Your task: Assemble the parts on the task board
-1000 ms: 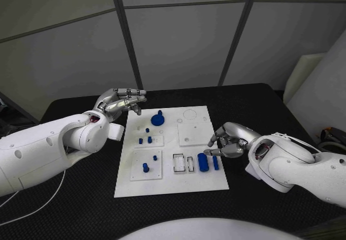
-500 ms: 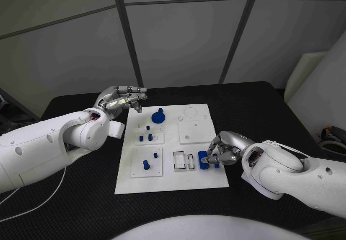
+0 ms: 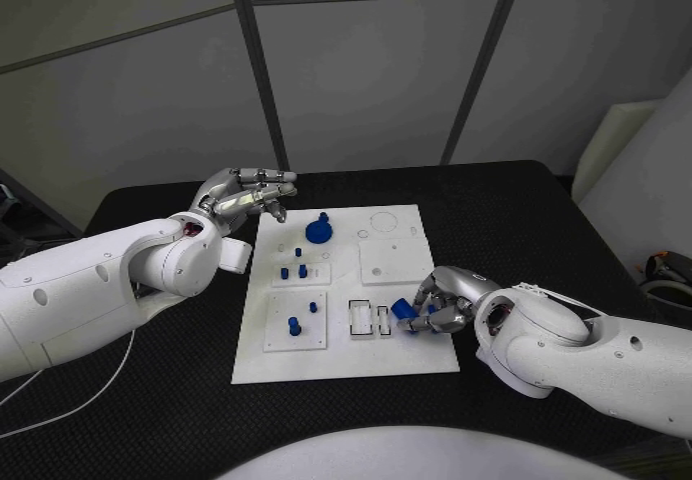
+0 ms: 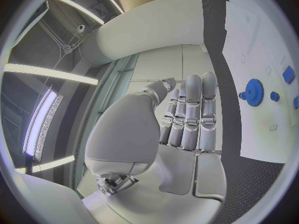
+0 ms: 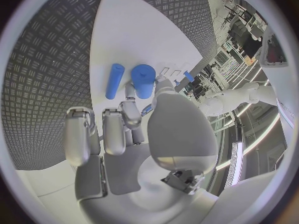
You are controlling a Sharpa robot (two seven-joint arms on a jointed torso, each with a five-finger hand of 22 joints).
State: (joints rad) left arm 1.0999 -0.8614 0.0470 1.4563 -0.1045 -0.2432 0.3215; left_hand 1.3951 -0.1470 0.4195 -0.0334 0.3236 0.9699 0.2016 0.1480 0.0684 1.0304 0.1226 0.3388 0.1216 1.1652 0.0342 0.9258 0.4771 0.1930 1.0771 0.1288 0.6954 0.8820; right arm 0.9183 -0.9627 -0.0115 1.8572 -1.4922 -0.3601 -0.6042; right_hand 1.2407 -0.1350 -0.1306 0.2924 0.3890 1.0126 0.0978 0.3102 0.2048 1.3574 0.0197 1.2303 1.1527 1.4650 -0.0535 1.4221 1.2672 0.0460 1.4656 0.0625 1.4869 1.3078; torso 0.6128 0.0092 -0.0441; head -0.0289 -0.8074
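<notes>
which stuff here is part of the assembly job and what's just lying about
Job: white task board plate; blue gear-shaped part; thick blue cylinder at the right hand's fingers; thin blue rod; small blue pegs.
Lying about: black table; left hand, holding nothing.

Right robot hand [image 3: 444, 300] hides part of the blue cylinder [image 3: 408, 314]

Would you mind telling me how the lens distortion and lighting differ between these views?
Head view: the task board has straight edges under even light. Left wrist view: fisheye, board edge bowed, bright ceiling strips glaring. Right wrist view: fisheye curves the table; the blue cylinder stays sharp.
</notes>
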